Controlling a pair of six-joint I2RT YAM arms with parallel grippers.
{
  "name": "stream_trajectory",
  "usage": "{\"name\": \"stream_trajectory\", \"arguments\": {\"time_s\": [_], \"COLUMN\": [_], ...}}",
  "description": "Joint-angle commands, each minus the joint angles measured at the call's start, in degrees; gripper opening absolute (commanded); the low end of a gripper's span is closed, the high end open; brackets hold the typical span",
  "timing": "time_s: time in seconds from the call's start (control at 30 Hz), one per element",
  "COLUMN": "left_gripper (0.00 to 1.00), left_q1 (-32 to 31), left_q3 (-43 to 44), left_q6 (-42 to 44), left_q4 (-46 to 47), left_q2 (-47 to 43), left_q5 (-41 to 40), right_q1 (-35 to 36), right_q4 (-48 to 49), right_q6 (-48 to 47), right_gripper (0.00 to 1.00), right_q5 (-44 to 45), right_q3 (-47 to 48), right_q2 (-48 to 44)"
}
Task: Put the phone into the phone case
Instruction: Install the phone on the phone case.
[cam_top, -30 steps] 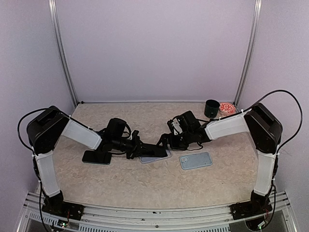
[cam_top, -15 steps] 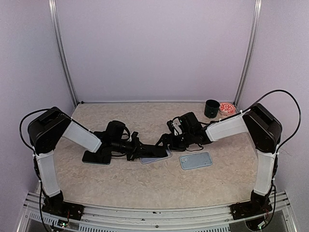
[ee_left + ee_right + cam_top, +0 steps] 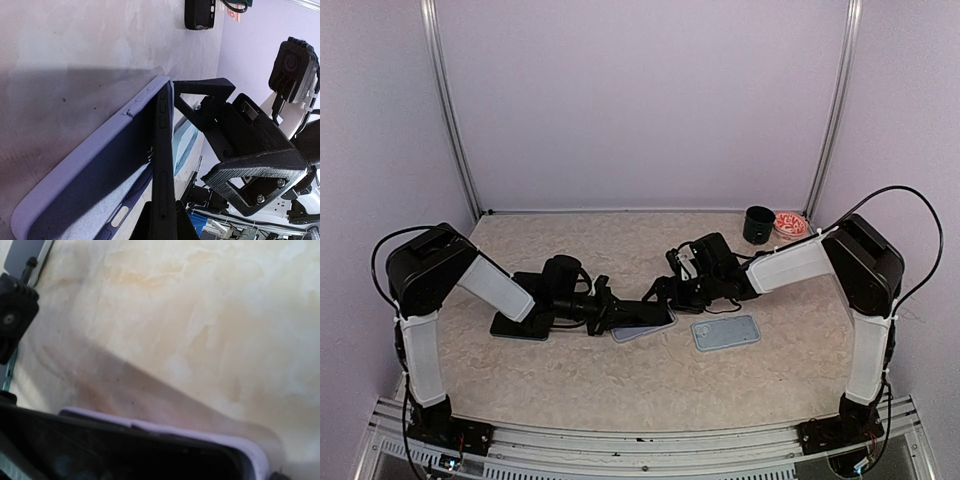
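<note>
The dark phone (image 3: 163,150) stands on its long edge, tilted over the lavender phone case (image 3: 85,175), which lies open side up on the table. My left gripper (image 3: 162,226) is shut on the phone's near end. In the top view the left gripper (image 3: 608,314) is at the case's left end, and the phone (image 3: 642,313) leans over the case (image 3: 638,332). My right gripper (image 3: 662,291) stands open at the far end, its fingers (image 3: 250,172) spread, one tip against the case corner. The right wrist view shows the case rim (image 3: 200,436) with the phone (image 3: 125,452) inside it.
A light blue case (image 3: 725,332) lies just right of the lavender one. A second dark phone (image 3: 518,326) lies under the left arm. A black cup (image 3: 758,225) and a red-and-white bowl (image 3: 788,222) stand at the back right corner.
The left arm's wrist has dropped slightly and edged toward the case with the phone. The right gripper has stayed at the far end, its jaws hardly changed.
</note>
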Motion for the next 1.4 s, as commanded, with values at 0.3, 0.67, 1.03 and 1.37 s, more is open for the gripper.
{"name": "stream_trajectory", "arguments": {"time_s": [0.3,0.67,1.03,1.37], "left_gripper": [0.0,0.0,0.0,0.0], "left_q1": [-1.6,-2.8,-3.2,-3.2], "left_q3": [-0.4,-4.6,-5.8,-6.3], "left_q6": [-0.2,-5.7,-8.5,-9.5], "left_q4": [1.6,2.3,4.8,6.1], "left_q2": [2.6,0.5,-0.5,-1.5], "left_q5": [-1.1,-7.2,-8.5,-8.8], "right_q1": [2.4,2.6,3.3,4.0], "right_q4": [-1.5,-3.9,-6.4,-6.2], "right_q6": [1.1,3.6,3.2,1.5], "right_gripper": [0.94,0.94,0.94,0.94], "right_q5": [-2.0,0.6,5.1,3.9], "right_q3": [-1.0,-1.4,-2.0,-5.7], "right_q2": [0.6,-0.5,-2.4,-4.9]}}
